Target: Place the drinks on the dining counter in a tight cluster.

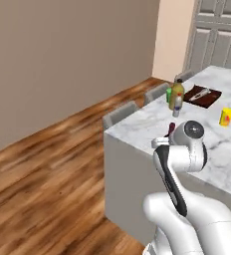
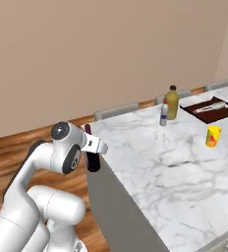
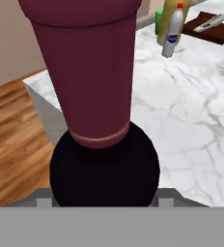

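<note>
Small pale bottle point(image 3: 173, 31) with unreadable blue label

Even, flat rendered light — bright, no glare. Dining counter point(image 2: 150, 157) barely shadowed; wine bottle point(image 3: 92, 77) looms huge and soft close-up — low-res, edges slightly fuzzy throughout.

Marble island top with drinks, tray and arm at its near corner

Long white grey-veined marble dining counter point(image 2: 150, 162); tall yellow-olive bottle with black cap point(image 2: 172, 103) and small pale bottle with blue label point(image 2: 164, 114) just beside each other near the far edge; brown tray point(image 2: 210, 110) to their right; small yellow container point(image 2: 213, 136) apart, nearer; dark wine bottle point(image 2: 91, 156) at the white arm's gripper point(image 2: 93, 147) by the counter's corner; grey stools point(image 2: 117, 110) behind.
</note>
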You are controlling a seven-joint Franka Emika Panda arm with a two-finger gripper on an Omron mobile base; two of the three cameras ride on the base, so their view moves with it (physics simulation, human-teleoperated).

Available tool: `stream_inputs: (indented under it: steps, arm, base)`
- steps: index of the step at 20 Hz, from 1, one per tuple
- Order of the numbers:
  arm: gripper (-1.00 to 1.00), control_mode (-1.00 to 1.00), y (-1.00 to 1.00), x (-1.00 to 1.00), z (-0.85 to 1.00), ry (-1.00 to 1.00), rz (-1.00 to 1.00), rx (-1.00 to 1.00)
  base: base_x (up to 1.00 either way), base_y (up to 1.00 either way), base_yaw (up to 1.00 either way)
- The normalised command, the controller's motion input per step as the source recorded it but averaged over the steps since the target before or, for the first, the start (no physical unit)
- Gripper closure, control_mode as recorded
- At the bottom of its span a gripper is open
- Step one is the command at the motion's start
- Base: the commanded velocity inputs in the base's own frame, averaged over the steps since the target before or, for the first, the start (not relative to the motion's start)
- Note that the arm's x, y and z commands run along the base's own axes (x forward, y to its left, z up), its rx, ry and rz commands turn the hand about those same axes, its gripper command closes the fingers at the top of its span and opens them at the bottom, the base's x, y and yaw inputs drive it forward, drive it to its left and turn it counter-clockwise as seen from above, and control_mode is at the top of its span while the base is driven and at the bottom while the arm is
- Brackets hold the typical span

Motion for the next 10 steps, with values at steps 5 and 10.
stream_inputs:
  steps: [5,10]
  arm:
    - [1.00,1.00,0.00,0.00,0.00,0.00,0.00,0.00]
    - [1.00,1.00,0.00,0.00,0.00,0.00,0.00,0.00]
  base:
    - [0.38,0.34,-0.63]
    - [0.40,0.47,-0.41]
